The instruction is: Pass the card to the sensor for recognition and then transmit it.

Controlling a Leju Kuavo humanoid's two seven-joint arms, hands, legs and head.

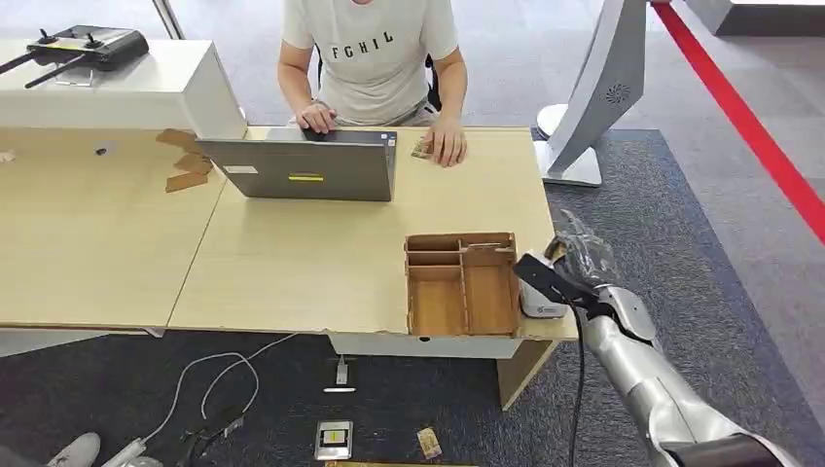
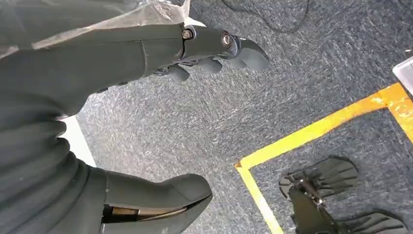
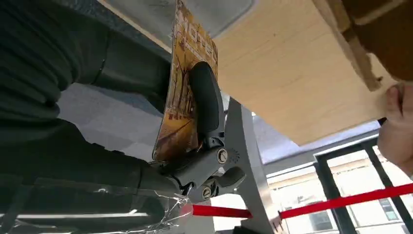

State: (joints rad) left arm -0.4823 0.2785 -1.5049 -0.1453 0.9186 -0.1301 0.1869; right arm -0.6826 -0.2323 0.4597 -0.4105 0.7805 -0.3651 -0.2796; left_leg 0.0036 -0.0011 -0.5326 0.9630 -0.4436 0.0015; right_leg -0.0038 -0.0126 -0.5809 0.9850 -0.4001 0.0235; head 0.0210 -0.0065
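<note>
- The robot's right arm reaches up from the lower right of the head view, its right hand (image 1: 574,261) at the right end of the worktop (image 1: 292,272), just above a small white sensor (image 1: 541,300) that sits at the near right corner.
- The right wrist view shows what the head view leaves indistinct: the right hand (image 3: 195,146) grips the card (image 3: 182,102), a dark finger pressed flat across its printed face (yellow-brown artwork, with lettering too skewed to read).
- The left hand (image 2: 209,53) hangs over grey carpet (image 2: 243,107) crossed by a yellow line (image 2: 311,131); its fingers are loosely curled and hold nothing.
- A wooden compartment tray (image 1: 462,284) lies on the worktop just beside the sensor.
- Across the worktop sits a person (image 1: 375,58) in a pale T-shirt printed with letters that read roughly "FCHIL", one hand on a grey laptop (image 1: 311,165), the other resting on a small card-like item (image 1: 422,149).
- The laptop lid carries a white label and a yellow one, both too small to read.
- A white stand (image 1: 593,97) rises past the worktop's far right end, with a red belt stretched above the floor beyond.
</note>
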